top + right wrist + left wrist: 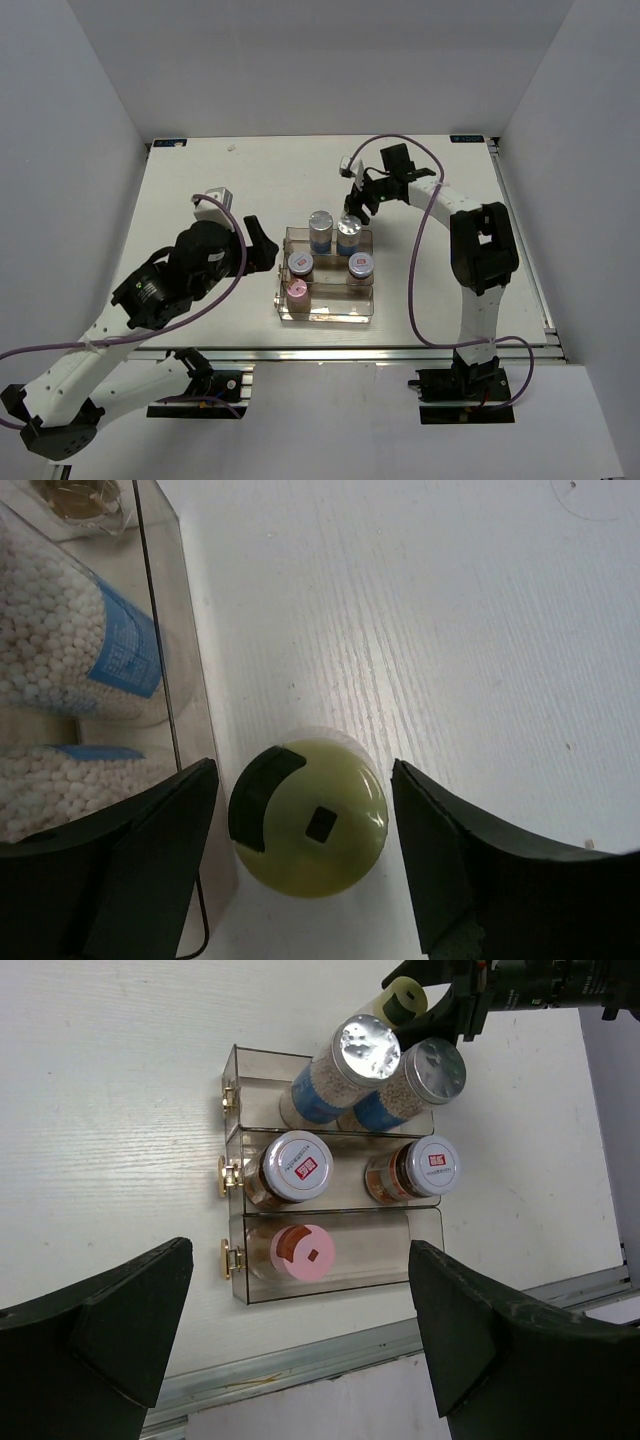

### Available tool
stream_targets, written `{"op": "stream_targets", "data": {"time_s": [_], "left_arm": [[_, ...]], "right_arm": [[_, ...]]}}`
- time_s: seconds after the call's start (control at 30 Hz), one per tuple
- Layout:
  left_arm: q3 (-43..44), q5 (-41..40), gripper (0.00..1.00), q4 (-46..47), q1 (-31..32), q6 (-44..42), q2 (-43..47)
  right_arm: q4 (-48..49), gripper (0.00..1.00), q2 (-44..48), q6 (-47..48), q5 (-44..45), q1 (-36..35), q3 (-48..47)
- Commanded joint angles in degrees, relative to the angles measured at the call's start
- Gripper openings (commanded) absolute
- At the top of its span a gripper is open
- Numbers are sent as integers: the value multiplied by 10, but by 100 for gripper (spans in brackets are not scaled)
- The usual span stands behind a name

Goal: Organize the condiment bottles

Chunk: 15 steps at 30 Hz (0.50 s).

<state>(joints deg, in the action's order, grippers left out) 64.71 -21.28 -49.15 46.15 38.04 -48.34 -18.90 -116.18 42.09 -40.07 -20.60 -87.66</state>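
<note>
1. Plugged between the fingers [140,870] of the right gripper [303,780] by the yellow-green-capped bottle [308,825], little slack either side.
2. Walled just outside the finger nearer the clear rack [170,680] by its side panel, blue-labelled jars [60,630] behind.
3. Found open table [450,630] beyond the fingertips and outside the other finger.
4. Met the rack and its jars ahead, between the spread fingers of the left gripper [300,1248].

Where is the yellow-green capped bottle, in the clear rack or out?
Out. The yellow-green capped bottle stands on the table just outside the rack, between the open fingers of the right tool.
</note>
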Motion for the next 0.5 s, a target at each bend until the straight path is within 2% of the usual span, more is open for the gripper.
{"op": "stream_targets", "data": {"time_s": [0.0,0.03,0.1,0.13,0.23,0.3,0.4,0.43,0.47], "left_arm": [[-7,-15,98,-7,2,18,21],[-8,-17,98,-8,1,20,23],[-12,-19,98,-10,2,26,32],[-13,-20,98,-10,2,27,34],[-19,-24,98,-10,2,32,43],[-23,-25,98,-9,2,34,47],[-26,-27,98,-4,1,33,47],[-25,-27,98,-4,2,33,47],[-25,-28,98,-4,1,31,48]], "right_arm": [[35,74,-9,-10,-13,0,-30],[39,70,-11,-10,-17,0,-31],[34,52,-18,-4,-19,-1,-43],[22,36,-21,0,-24,0,-49],[18,18,-21,0,-16,-1,-57],[37,13,-3,-9,-1,1,-48],[105,4,26,-78,33,15,-38],[126,0,31,-102,50,34,-58],[130,0,38,-152,53,48,-73]]}}
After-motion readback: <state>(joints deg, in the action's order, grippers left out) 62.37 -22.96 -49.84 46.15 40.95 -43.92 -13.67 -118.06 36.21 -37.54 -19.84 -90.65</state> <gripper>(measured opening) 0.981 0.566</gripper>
